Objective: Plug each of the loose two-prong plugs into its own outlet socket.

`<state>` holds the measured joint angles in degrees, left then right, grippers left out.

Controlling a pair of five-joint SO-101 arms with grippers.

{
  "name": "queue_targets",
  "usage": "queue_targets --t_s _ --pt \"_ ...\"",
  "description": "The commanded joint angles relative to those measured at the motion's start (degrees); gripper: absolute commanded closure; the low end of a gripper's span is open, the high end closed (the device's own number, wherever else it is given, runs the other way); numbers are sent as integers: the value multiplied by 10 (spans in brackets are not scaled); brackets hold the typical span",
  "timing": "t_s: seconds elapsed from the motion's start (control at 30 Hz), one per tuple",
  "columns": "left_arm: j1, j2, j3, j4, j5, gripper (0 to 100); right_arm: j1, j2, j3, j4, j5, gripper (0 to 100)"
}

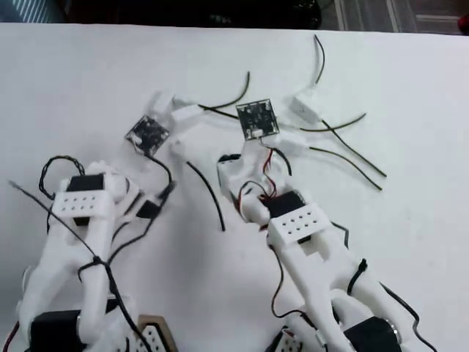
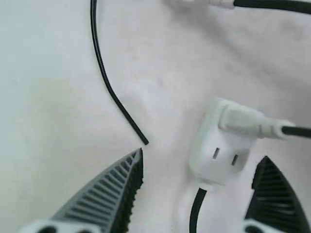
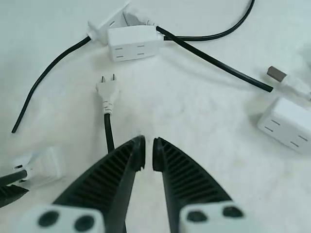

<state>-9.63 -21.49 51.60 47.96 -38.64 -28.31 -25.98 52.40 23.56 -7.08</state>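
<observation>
My left gripper (image 2: pixel 201 156) is open and straddles a white outlet socket (image 2: pixel 221 153). That socket has a white plug (image 2: pixel 243 121) in one side and two bare slots facing up. My right gripper (image 3: pixel 148 141) is shut with nothing between its fingers, low over the table. Just ahead of it lies a loose white two-prong plug (image 3: pixel 107 90), its black cord running back under the fingers. Beyond that plug sits a white outlet socket (image 3: pixel 133 42) with a second one (image 3: pixel 104 24) behind it. Another socket (image 3: pixel 286 124) and another loose plug (image 3: pixel 291 85) lie off to one side.
Black cords cross the white table (image 1: pixel 410 88), one with a cut end (image 2: pixel 143 141) near a left finger. The high view has the left arm (image 1: pixel 80 205) and the right arm (image 1: pixel 297 220) side by side, with sockets (image 1: pixel 185 114) (image 1: pixel 306 106) beyond them.
</observation>
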Motion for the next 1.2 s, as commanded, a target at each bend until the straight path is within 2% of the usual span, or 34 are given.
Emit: queue_targets --t_s 0.0,0.07,0.2,0.33,0.5,0.83,0.93,1.07,1.17 --pt "2 80 -54 -12 3 648 5 -21 -4 -13 -4 968" --pt "0 152 -101 -1 4 648 5 -21 -4 -13 -4 968" --pt "-3 240 -213 90 2 653 5 -21 -4 -13 -4 968" --pt "-1 266 -236 93 2 710 5 -21 -4 -12 -4 968" --pt "-4 269 -247 52 6 836 5 -21 -4 -12 -4 969" --pt "-42 270 -248 -59 100 837 4 -21 -4 -9 -4 969" --pt "-52 270 -248 -71 127 777 3 -21 -4 -8 -4 970" --pt "-67 267 -247 -62 146 617 1 -21 3 -12 -3 968" --pt "-82 254 -267 -16 142 620 1 -21 4 -12 -3 967"
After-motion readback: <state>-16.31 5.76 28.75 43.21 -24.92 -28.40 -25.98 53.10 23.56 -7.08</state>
